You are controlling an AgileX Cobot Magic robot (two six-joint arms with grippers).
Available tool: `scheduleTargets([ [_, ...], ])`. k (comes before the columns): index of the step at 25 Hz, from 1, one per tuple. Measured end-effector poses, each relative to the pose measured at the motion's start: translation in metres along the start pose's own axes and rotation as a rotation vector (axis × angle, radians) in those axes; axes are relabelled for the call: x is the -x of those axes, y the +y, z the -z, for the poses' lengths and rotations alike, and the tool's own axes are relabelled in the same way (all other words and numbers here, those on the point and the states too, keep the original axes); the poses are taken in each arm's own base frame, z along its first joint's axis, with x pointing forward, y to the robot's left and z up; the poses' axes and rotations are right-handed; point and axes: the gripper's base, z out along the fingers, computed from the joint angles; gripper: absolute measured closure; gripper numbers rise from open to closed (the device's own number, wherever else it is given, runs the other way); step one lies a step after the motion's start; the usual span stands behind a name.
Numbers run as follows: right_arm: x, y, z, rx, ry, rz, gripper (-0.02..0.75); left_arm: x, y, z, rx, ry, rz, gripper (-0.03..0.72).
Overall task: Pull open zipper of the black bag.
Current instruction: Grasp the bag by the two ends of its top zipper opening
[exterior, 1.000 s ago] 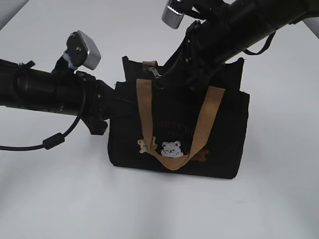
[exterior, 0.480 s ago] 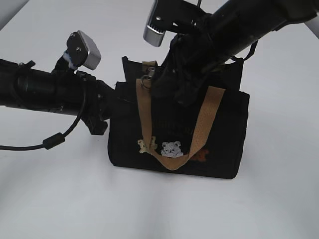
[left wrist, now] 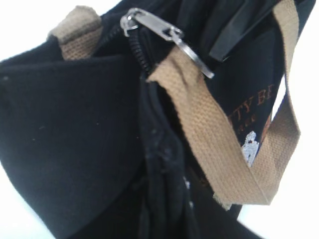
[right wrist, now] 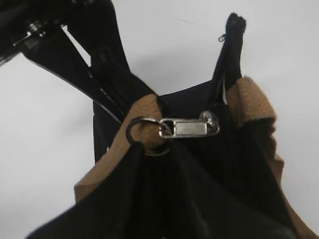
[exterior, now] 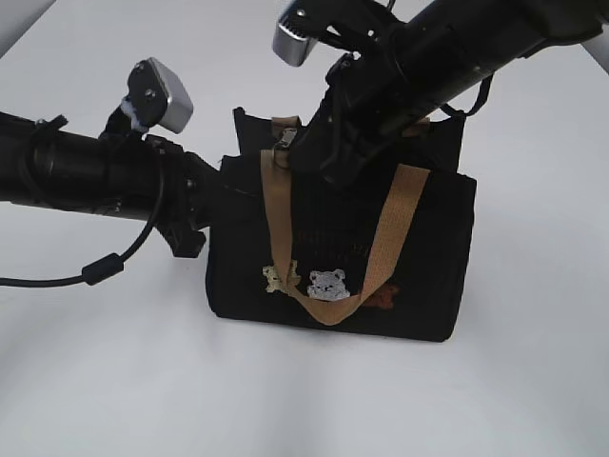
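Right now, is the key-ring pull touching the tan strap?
Touching: in the right wrist view the key-ring pull rests against the tan strap, overlapping its webbing.

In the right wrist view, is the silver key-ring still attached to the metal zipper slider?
Yes, the round key-ring hangs from the end of the slider, on top of the black bag.

Tan strap (exterior: 277, 214) hangs down beside the zipper (right wrist: 187, 128); both arms crowd the black bag (exterior: 419, 276). Bare table (exterior: 285, 400) in front.
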Motion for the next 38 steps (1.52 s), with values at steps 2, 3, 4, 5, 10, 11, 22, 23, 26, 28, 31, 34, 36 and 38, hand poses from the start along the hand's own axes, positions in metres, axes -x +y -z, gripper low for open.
scheduleTargets([
  [2,0.000,0.000,0.000,0.003,0.001,-0.042,0.457,0.000,0.000,0.000,0.001,0.001,0.000,0.624],
  [3,0.000,0.001,0.000,0.007,0.003,-0.065,0.407,0.000,0.000,0.000,0.001,0.000,-0.001,0.624],
  [4,0.000,0.002,0.000,0.014,0.007,-0.079,0.375,0.000,0.000,0.000,0.002,0.000,-0.001,0.624],
  [5,-0.001,0.002,0.000,0.021,0.009,-0.092,0.347,0.001,0.001,0.000,0.003,0.000,-0.002,0.624],
  [10,0.001,0.004,0.000,0.040,-0.006,-0.167,0.308,0.001,0.001,0.000,0.004,0.001,-0.002,0.624],
  [11,0.002,0.004,0.000,0.039,-0.018,-0.188,0.306,0.001,0.001,0.000,0.004,0.001,-0.002,0.624],
  [22,0.002,-0.004,-0.010,0.000,-0.062,-0.369,0.272,0.000,0.001,0.000,0.005,0.002,-0.002,0.624],
  [23,0.002,-0.004,-0.010,-0.002,-0.063,-0.376,0.280,0.000,0.001,0.000,0.006,0.003,-0.002,0.624],
  [26,0.002,-0.005,-0.010,-0.013,-0.068,-0.382,0.367,0.000,0.001,0.000,0.006,0.003,-0.002,0.624],
  [28,0.002,-0.006,-0.010,-0.020,-0.068,-0.380,0.472,0.000,0.001,0.000,0.006,0.004,-0.004,0.624],
  [31,0.002,-0.006,-0.010,-0.023,-0.069,-0.381,0.635,0.000,0.001,0.000,0.004,0.005,-0.006,0.624],
  [34,0.001,-0.008,-0.010,-0.031,-0.071,-0.386,0.725,0.000,0.001,0.000,0.003,0.007,-0.009,0.624],
  [36,0.001,-0.008,-0.008,-0.034,-0.071,-0.383,0.727,0.000,0.001,0.000,0.003,0.007,-0.009,0.624],
  [38,0.001,-0.009,-0.004,-0.031,-0.073,-0.389,0.727,0.000,0.001,0.000,0.002,0.006,-0.009,0.624],
])
